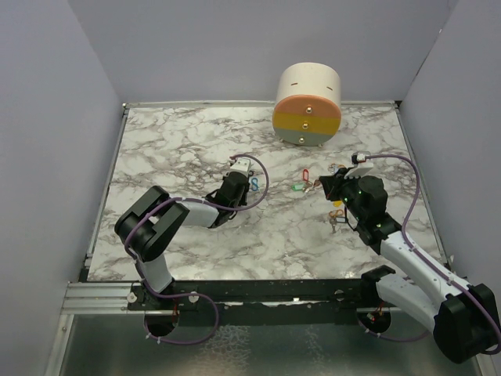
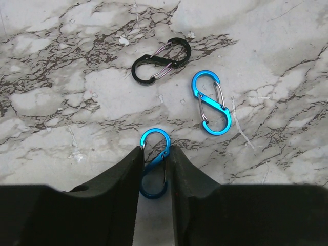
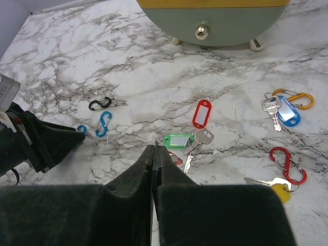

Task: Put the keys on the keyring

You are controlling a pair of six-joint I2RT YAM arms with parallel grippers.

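Note:
Keys with coloured tags lie on the marble table: a red tag point(image 3: 202, 113), a green tag point(image 3: 178, 140) with silver keys point(image 3: 197, 141), a blue-tagged key point(image 3: 287, 111) and a yellow-headed key point(image 3: 274, 187). A further red tag point(image 3: 176, 159) is partly hidden behind my right finger. My right gripper point(image 3: 155, 147) is shut on a thin metal sliver seen edge-on, just short of the green tag point(image 1: 297, 186). My left gripper point(image 2: 156, 148) is part open around a blue S-shaped clip point(image 2: 155, 161) resting on the table. In the top view the left gripper point(image 1: 243, 174) is left of the keys and the right gripper point(image 1: 325, 186) beside them.
A second blue clip point(image 2: 210, 102) and a black clip point(image 2: 161, 60) lie just ahead of the left gripper. An orange clip point(image 3: 294, 96) and a red clip point(image 3: 287, 164) lie to the right of the keys. A round drawer unit point(image 1: 308, 104) stands at the back.

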